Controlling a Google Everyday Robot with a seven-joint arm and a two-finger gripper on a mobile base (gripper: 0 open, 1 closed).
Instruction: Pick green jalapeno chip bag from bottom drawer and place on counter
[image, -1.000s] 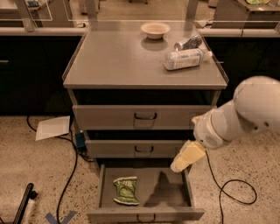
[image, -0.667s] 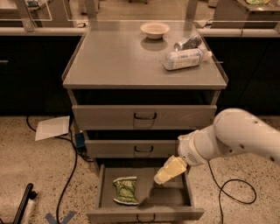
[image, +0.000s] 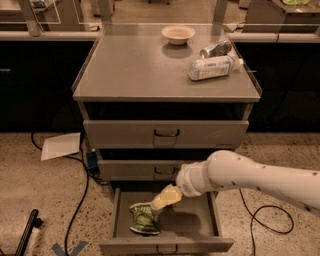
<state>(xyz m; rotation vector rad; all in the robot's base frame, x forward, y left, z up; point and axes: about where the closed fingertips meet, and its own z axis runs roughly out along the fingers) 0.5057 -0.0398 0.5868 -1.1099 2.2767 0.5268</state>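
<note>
The bottom drawer (image: 210, 220) stands pulled out at the foot of the grey cabinet. Inside it, at the left, lies the green jalapeno chip bag (image: 142, 222), wrinkly with pale patches. My white arm comes in from the right, and my gripper (image: 161, 202) reaches down into the drawer with its pale tip right at the bag's upper right edge. Above the drawers, the flat grey counter (image: 135, 70) spreads wide.
On the counter stand a pale bowl (image: 178, 34), a dark can (image: 215, 49) on its side and a white plastic bottle (image: 212, 67) lying down. Cables (image: 80, 200), a sheet of paper (image: 61, 146) and a dark tool (image: 27, 234) lie on the speckled floor.
My arm has swung left and lower, bringing the gripper from the drawer's right side down to the chip bag. The bag has not moved.
</note>
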